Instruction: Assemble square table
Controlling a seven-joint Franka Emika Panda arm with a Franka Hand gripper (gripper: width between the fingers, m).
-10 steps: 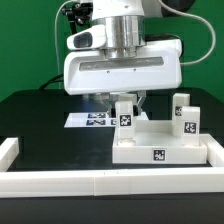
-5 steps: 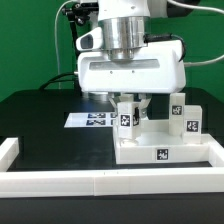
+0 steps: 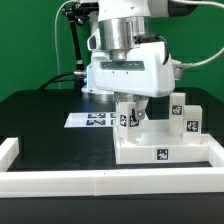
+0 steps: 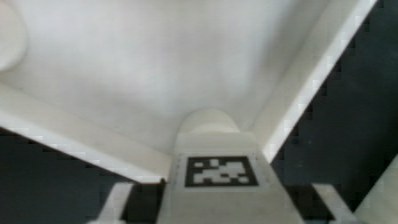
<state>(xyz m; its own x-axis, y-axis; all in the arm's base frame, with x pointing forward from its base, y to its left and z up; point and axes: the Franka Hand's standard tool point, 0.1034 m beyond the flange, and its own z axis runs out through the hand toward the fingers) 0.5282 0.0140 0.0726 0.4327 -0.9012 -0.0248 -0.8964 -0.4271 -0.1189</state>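
Marker board point(image 3: 92, 119): flat on the black counter point(image 3: 40, 125), well off to the exterior view's left of the action, no part of this.
Tool point(image 3: 132, 105): it hangs low over the table top, tilted at the wrist, its fingers down either side of a tagged leg.
Held leg point(image 3: 126, 115): upright, tag facing us, standing at the table top's near corner on the exterior view's left; in the wrist view the leg point(image 4: 217, 160) rises straight between the two fingers.
Tool state: pinching that leg, by the look of it, pads snug on both flanks.
Table top point(image 3: 160, 150): white, rim up, directly under the tool, pushed against the border rail point(image 3: 100, 182).
Other legs point(image 3: 183, 117): two already stand at the far side, to the exterior view's right, well apart from the tool.
Step in hand: seating and twisting this leg into its corner socket, I reckon.
Next move calls for: keeping the leg plumb while turning, a firm downward press, then letting go cleanly without knocking it.
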